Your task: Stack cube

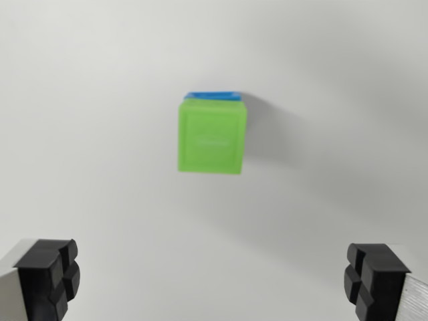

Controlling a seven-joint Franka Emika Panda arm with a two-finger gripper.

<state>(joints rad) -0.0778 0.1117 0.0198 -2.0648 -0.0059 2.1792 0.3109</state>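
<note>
A green cube point(211, 136) shows near the middle of the wrist view, on a white surface. A thin strip of a blue cube point(212, 95) peeks out along its far edge; the green one appears to rest on top of it. My gripper point(212, 281) hangs above and nearer the camera, open wide, with nothing between its black fingertips point(50, 277) at the bottom corners. Both cubes lie apart from the fingers.
A plain white tabletop point(100, 100) fills the view around the cubes. A soft shadow falls to the right of the stack.
</note>
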